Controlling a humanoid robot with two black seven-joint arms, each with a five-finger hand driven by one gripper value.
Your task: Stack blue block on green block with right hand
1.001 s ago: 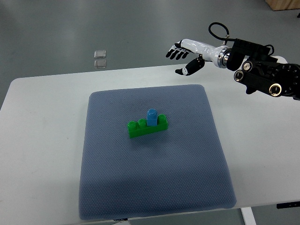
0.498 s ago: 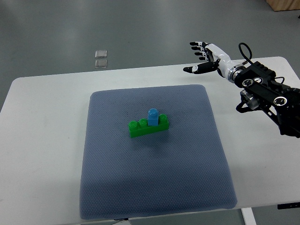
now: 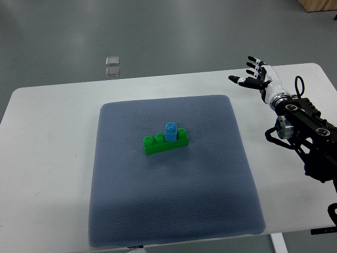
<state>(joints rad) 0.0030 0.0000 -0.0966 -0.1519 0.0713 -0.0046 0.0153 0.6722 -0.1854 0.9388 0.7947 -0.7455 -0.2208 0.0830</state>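
Blue block (image 3: pixel 170 130) atop green block (image 3: pixel 166 142) as before — right hand (image 3: pixel 257 75) further to the right, fingers spread, empty.

A white tabletop (image 3: pixel 47 158) with rounded corners fills most of the view, its far edge running from about 9 o'clock up to 2 o'clock. Directly on it lies a blue-grey mat (image 3: pixel 174 211), roughly square with a dimpled weave, covering the middle and reaching the near edge at 6 o'clock. Bare white strips show beside the mat at 9 o'clock and 3 o'clock, and a narrower strip at 12 o'clock. A green block (image 3: pixel 158 144) rests on the mat just above centre. Beyond the far edge lies grey floor (image 3: pixel 158 31).
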